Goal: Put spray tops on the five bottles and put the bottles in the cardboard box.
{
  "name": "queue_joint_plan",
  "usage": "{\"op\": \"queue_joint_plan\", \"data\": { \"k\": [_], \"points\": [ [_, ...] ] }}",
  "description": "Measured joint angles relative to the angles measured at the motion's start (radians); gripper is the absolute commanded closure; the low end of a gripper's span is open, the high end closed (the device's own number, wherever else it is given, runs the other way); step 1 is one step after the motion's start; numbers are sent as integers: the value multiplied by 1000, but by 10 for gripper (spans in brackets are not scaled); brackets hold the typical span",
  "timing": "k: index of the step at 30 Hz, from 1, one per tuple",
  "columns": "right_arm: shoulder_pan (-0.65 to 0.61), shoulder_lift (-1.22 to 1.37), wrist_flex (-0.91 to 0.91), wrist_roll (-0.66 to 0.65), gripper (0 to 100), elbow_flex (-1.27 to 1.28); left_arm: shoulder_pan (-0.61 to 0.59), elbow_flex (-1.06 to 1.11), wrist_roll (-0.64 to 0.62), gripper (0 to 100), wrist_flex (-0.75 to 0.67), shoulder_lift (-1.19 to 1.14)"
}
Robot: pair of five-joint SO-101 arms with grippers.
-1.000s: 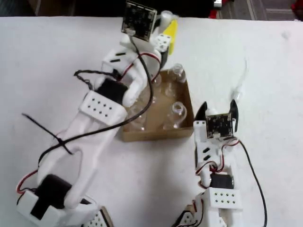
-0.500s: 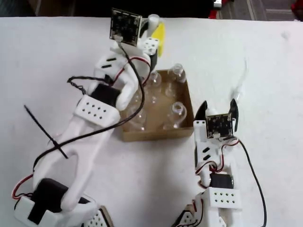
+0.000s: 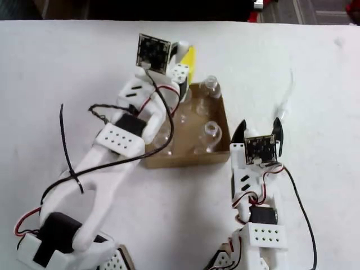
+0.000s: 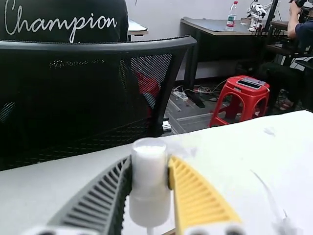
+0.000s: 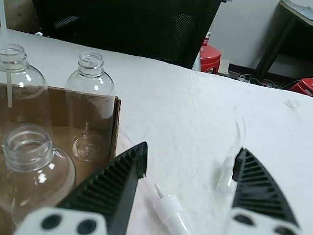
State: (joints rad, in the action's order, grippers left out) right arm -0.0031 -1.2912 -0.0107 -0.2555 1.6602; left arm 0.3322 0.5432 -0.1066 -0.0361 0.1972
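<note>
Left hand (image 3: 183,52) at upper centre, just beyond box (image 3: 185,160), clenched on spray top (image 4: 149,191). Right hand (image 3: 259,128) spread wide, right of box. Left arm hides bottles (image 3: 210,133) at box's left side.

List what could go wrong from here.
The spray top in the left end effector has a thin tube hanging at the neck of a bottle; it may catch the rim. The open right end effector straddles a loose spray top and may knock it away.
</note>
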Motion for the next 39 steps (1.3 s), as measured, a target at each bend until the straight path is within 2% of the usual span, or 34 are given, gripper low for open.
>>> {"op": "queue_joint_plan", "data": {
  "k": [15,36,39],
  "points": [
    [0,0,0,0,738,0,44,189,0,977,-157,0],
    [0,0,0,0,738,0,44,219,0,979,-166,-8],
    [0,0,0,0,738,0,40,219,2,979,-215,-61]
  ]
}}
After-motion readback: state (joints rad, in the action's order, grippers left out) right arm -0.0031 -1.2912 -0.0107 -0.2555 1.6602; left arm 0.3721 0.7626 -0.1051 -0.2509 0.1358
